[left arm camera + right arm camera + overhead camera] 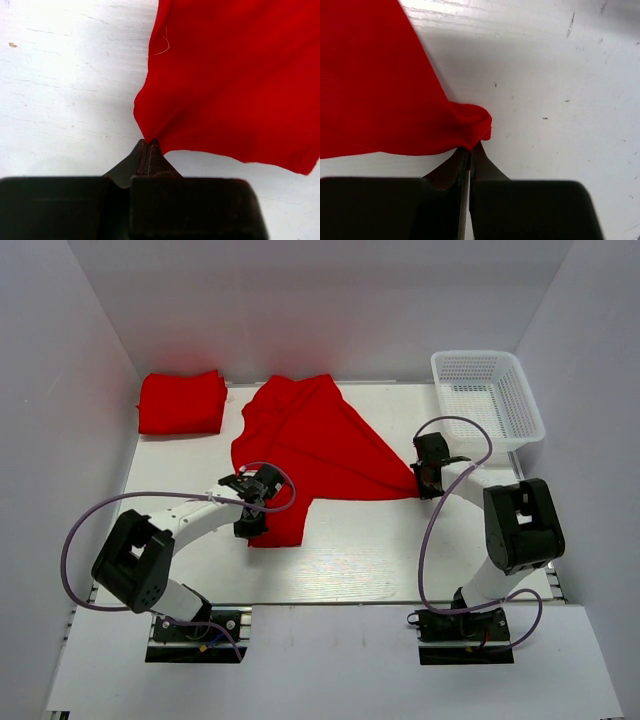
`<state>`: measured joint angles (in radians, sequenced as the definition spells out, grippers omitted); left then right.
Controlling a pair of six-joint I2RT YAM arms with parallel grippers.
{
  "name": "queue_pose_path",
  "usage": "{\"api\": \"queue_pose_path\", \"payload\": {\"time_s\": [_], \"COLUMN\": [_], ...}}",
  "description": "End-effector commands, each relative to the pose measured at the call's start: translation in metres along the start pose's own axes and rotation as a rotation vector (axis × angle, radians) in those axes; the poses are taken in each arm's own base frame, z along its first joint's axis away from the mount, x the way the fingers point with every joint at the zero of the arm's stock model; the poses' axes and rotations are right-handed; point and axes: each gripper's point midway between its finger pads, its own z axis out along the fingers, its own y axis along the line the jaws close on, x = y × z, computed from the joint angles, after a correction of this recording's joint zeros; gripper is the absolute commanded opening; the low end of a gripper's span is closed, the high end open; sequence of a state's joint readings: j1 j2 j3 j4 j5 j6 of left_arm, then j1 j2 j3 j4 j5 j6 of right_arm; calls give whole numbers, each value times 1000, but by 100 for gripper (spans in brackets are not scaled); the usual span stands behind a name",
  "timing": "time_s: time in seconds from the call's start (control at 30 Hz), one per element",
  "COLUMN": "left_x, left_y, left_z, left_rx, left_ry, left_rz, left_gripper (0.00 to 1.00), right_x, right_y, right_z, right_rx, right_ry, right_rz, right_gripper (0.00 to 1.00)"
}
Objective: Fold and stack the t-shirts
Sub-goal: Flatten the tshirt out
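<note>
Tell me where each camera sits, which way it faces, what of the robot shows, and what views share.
Top external: above and behind the bases, looking down on the table, left arm, right arm, spread t-shirt, folded t-shirt and basket.
Left wrist: on the left arm, looking along the left end effector, shut on a shirt corner.
Right wrist: on the right arm, along the right end effector, shut on another corner.
Shared: all show the spread t-shirt.

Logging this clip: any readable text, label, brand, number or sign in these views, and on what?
None can be read in any view.
The spread t-shirt and the folded t-shirt: plain red, no print or tag showing.
The basket: bare white mesh.
The table: only scuffs.
The left gripper and right gripper: black, unmarked, jaws closed on the spread t-shirt.
</note>
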<state>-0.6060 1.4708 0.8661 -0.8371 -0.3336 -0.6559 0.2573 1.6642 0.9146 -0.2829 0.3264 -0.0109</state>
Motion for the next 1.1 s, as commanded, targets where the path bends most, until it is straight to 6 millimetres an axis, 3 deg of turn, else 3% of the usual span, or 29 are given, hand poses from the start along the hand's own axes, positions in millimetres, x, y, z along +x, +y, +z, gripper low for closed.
{"api": "queue_pose_path", "payload": {"time_s": [0.0,0.07,0.1,0.17,0.27,0.3,0.37,0.4,0.43,0.47,0.5,0.57,0.6,0.63,0.67,0.7,0.77,0.8,0.87,0.9,0.97,1.07], "left_x": [-29,-43,-53,-87,-137,-161,-183,-201,-206,-213,-221,-237,-242,-250,-251,-254,-256,-256,-253,-246,-239,-230], "left_y": [-3,-6,-8,-9,-3,-3,14,22,31,48,67,87,98,99,115,120,139,147,167,179,194,206], "left_z": [-26,-41,-51,-92,-170,-209,-259,-297,-318,-336,-369,-402,-434,-447,-480,-494,-526,-535,-557,-568,-581,-586], "left_rx": [41,72,94,156,260,321,340,355,358,316,307,256,277,277,266,262,212,190,155,133,123,111], "left_ry": [-97,-142,-177,-312,-560,-675,-841,-951,-1002,-1050,-1129,-1235,-1308,-1344,-1415,-1438,-1502,-1524,-1590,-1625,-1671,-1691], "left_rz": [-30,-24,-8,-31,-56,-86,-78,-81,-96,-156,-217,-275,-305,-308,-306,-308,-316,-332,-394,-393,-432,-452], "left_gripper": [0,0,0,0,0,0,0,0,0,0,0,0,0,0,0,0,0,0,0,0,0,0], "right_x": [-34,-36,-46,-57,-85,-91,-114,-126,-127,-144,-149,-167,-170,-177,-183,-190,-187,-190,-185,-182,-173,-158], "right_y": [6,17,25,38,36,45,45,46,46,39,35,17,10,-7,-15,-26,-48,-63,-75,-81,-86,-84], "right_z": [-12,-31,-43,-81,-131,-145,-189,-207,-216,-246,-261,-297,-304,-315,-333,-354,-367,-392,-410,-432,-449,-465], "right_rx": [-55,-151,-207,-345,-425,-501,-589,-629,-642,-664,-668,-627,-602,-529,-504,-470,-367,-318,-267,-262,-251,-269], "right_ry": [-95,-95,-122,-149,-234,-254,-364,-410,-430,-511,-552,-654,-675,-709,-755,-813,-834,-901,-939,-986,-1015,-1056], "right_rz": [28,67,80,134,206,220,219,219,216,213,207,205,211,237,231,230,260,276,282,284,281,259], "right_gripper": [0,0,0,0,0,0,0,0,0,0,0,0,0,0,0,0,0,0,0,0,0,0]}}
